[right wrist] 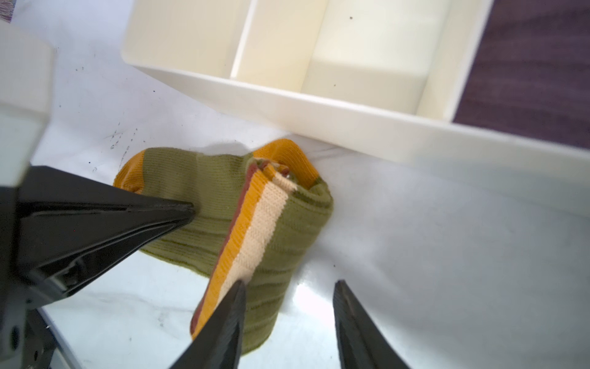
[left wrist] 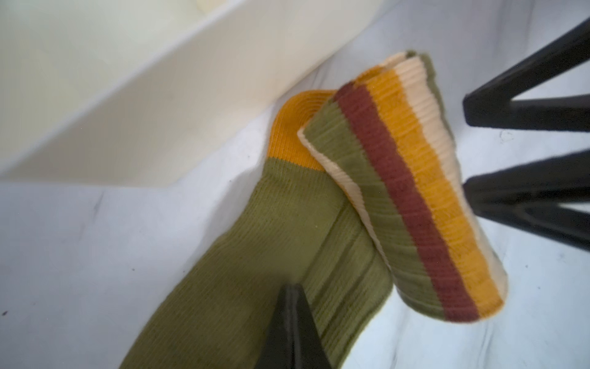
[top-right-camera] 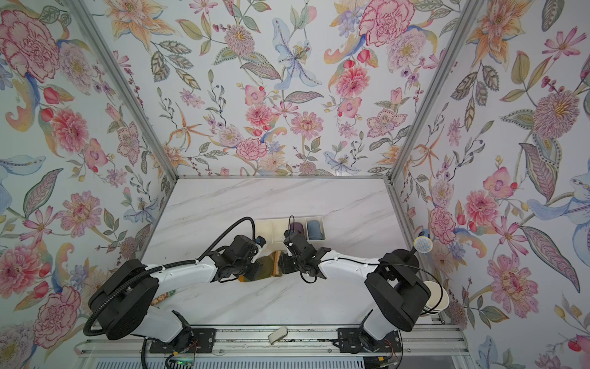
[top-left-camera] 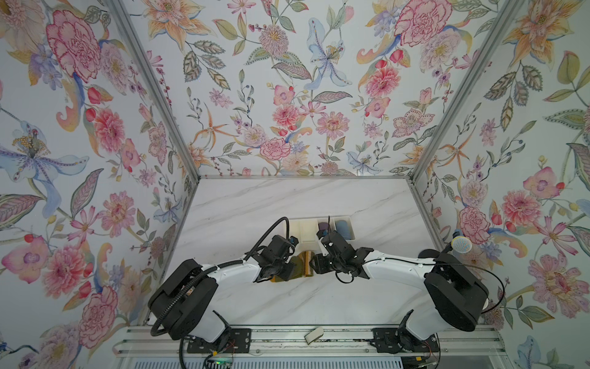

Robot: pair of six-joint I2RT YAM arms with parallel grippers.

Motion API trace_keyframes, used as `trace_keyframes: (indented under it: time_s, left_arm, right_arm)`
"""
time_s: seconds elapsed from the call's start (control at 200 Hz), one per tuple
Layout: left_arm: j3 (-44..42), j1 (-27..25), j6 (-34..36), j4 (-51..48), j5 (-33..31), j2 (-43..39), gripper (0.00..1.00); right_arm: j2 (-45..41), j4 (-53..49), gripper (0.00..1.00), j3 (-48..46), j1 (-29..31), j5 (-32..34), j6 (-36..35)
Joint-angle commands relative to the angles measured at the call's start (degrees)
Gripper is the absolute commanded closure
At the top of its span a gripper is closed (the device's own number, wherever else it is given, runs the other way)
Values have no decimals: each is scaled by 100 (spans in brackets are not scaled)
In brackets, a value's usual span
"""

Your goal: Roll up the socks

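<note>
We are looking at the socks [left wrist: 287,239] lying on the surface [top-left-camera: 287,303], midway between the two arms in both top views. The striped cuff end is sitting folded over in a first loose turn, while the green foot and yellow toe are lying flat. So we are judging the rolling as barely begun, with most of the length waiting to be wound. The tray [right wrist: 319,105] is standing just at 12 o'clock of the socks, a purple roll [right wrist: 526,64] sitting in it.

Both arms are stretching forward, with their forearms angling inward. The left claw [right wrist: 190,207] is pointing in from 9 o'clock, shut to a point and touching the flat green part; whether it is pinching cloth we cannot tell. The right claw [right wrist: 290,284] is pointing in from 3 o'clock, its jaws standing half open at the folded end and gripping nothing.
</note>
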Motion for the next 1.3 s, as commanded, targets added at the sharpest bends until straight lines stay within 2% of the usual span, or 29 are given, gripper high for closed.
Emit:
trace_keyframes:
  time_s: [0.0,0.616,1.061,1.296]
  left_arm:
    - [-135,89,-68,164,96,29,100]
    - [-394,251,-83,455,267,-17,100]
    - [-453,303,-108,554,365,-77,100]
    - [-439,314,-121,595,427,-107,100]
  right_arm:
    - [143,-163,53,211,55,84,-128]
    - [632,-331,54,748,228,32,-253]
    - [948,-392,68,1067,394,-96,-308]
    - [1098,-513,71,1260,489,-118,-359]
